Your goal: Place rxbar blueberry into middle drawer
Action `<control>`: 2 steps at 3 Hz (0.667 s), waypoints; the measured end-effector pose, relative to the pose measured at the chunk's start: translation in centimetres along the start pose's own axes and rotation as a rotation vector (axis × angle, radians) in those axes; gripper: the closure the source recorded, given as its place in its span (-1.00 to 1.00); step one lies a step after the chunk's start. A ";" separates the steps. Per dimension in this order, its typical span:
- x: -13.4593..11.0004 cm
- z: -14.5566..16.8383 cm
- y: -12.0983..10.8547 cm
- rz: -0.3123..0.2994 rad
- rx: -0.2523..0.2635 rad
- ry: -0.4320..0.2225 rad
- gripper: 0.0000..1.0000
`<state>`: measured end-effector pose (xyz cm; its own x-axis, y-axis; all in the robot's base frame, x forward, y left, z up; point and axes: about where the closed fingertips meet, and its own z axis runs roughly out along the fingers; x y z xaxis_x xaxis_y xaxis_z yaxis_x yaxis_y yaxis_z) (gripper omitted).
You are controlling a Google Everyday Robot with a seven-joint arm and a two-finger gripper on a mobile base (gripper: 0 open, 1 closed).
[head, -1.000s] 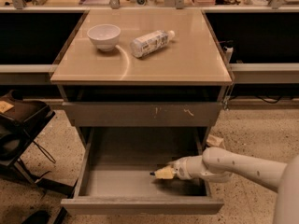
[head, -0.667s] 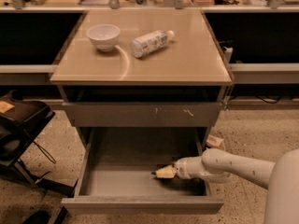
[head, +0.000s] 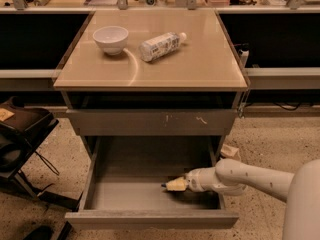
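Observation:
The middle drawer (head: 150, 219) is pulled out at the bottom of the cabinet, and its smooth gray inside (head: 130, 194) shows. My white arm reaches in from the right. My gripper (head: 170, 185) sits low inside the drawer, right of its middle, just above the floor. Its pale fingers (head: 177, 184) are partly open. A small dark end of the rxbar blueberry (head: 163, 185) pokes out at their tips, and the rest of the bar is hidden.
A gray drawer front with pale scratches (head: 150, 122) is closed above the open drawer. On the tan cabinet top (head: 200, 64) stand a white bowl (head: 111, 38) and a lying white-labelled bottle (head: 160, 46). A black chair (head: 20, 139) stands at the left.
The gripper has stayed at almost the same spot inside the drawer. The arm's rear part at the lower right has shifted slightly.

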<state>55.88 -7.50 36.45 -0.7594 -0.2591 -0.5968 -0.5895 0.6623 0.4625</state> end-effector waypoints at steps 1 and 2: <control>0.0 0.0 0.0 0.000 0.000 0.000 -0.29; 0.0 0.0 0.0 0.000 0.000 0.000 -0.80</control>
<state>55.88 -7.50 36.45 -0.7594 -0.2591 -0.5968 -0.5895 0.6622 0.4625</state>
